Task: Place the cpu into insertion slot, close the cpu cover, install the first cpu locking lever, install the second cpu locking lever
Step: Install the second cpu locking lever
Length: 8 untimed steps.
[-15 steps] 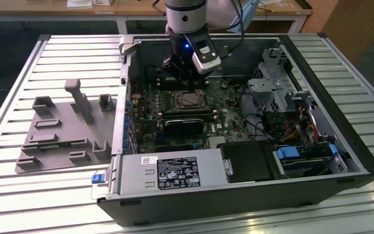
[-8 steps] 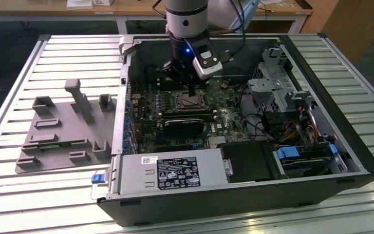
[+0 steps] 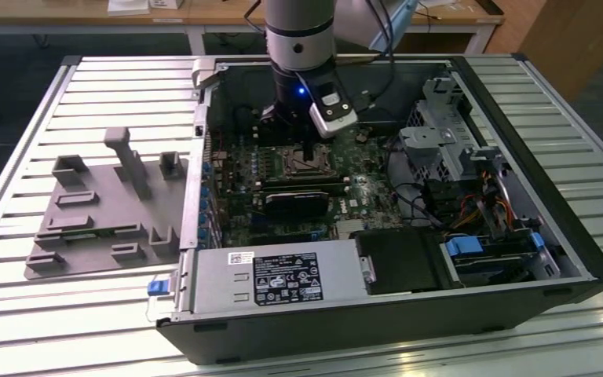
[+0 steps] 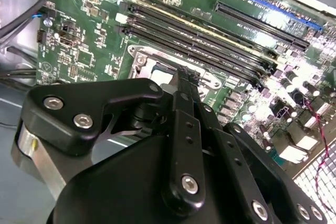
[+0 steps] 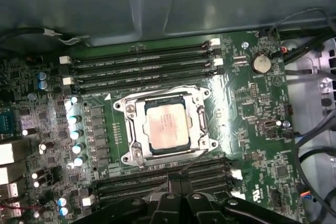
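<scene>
The cpu (image 5: 166, 128) sits in the slot (image 5: 126, 129), cover (image 5: 199, 109) down — the gripper (image 5: 169, 191), fingers together and empty, hovers at the socket's edge beside the memory slots (image 5: 163, 179).

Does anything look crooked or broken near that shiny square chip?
Nothing looks broken. The cpu lies flat and square in the insertion slot, with the cpu cover closed around it. One thin wire lever sticks out at a slant beside the slot.
</scene>
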Available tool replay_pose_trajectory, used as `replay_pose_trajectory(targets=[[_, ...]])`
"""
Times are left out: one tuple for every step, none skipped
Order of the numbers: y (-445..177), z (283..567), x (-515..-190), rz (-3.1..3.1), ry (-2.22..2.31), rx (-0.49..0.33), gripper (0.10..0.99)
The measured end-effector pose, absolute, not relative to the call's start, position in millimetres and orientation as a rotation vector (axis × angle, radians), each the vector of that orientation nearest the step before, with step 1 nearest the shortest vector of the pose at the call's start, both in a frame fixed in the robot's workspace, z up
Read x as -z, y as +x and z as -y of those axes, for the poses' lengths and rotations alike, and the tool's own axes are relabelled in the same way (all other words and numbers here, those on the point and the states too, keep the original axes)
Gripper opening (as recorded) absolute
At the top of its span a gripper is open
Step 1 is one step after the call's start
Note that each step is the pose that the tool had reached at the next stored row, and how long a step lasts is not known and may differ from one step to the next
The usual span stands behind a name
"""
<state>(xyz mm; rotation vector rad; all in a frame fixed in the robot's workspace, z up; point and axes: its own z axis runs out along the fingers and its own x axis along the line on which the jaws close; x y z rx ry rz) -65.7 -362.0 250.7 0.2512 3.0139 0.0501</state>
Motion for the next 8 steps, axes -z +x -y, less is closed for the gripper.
replay_pose_trajectory(targets=[[-66.6,362.3,-249.8,-3.014,0.251,-0.06,0.102],[-67.6,362.7,-248.9,-3.014,0.252,-0.067,0.102],[-68.4,363.1,-247.9,-3.015,0.252,-0.074,0.102],[-69.0,363.5,-246.6,-3.015,0.252,-0.078,0.102],[-69.8,364.0,-245.4,-3.015,0.253,-0.08,0.102],[-70.4,364.5,-244.0,-3.015,0.253,-0.083,0.102],[-71.0,364.9,-242.5,-3.015,0.253,-0.085,0.102],[-71.7,365.3,-240.9,-3.015,0.253,-0.087,0.102]])
